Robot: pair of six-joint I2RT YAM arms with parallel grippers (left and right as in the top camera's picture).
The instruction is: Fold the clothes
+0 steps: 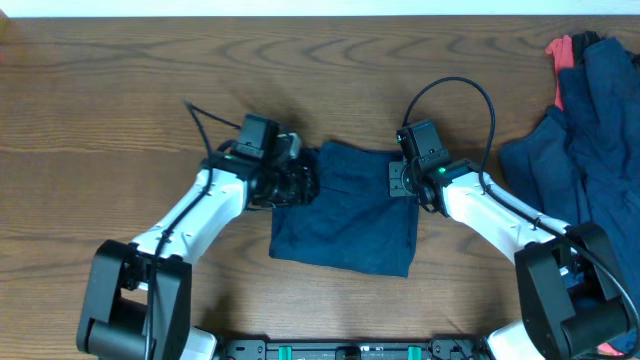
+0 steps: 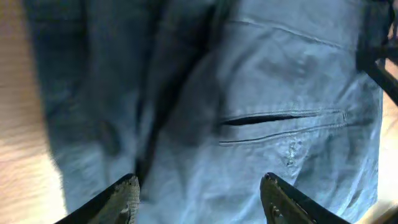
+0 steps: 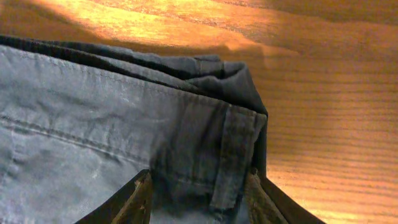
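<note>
A pair of dark navy shorts point(image 1: 345, 210) lies folded into a rough square at the table's middle. My left gripper point(image 1: 300, 180) sits at its upper left corner. In the left wrist view its fingers point(image 2: 199, 193) are spread wide, low over the cloth point(image 2: 280, 81) near a welt pocket point(image 2: 280, 118). My right gripper point(image 1: 400, 180) is at the upper right corner. In the right wrist view its fingers point(image 3: 199, 193) are open and straddle the waistband corner point(image 3: 93, 124) with a belt loop point(image 3: 230, 155). More navy clothes point(image 1: 590, 120) with a coral-red piece point(image 1: 560, 50) lie piled at the far right.
The brown wooden table point(image 1: 120, 100) shows bare wood to the left and behind the shorts. The pile at the right reaches the table's right edge, close to my right arm's base point(image 1: 570, 280). Black cables loop above both wrists.
</note>
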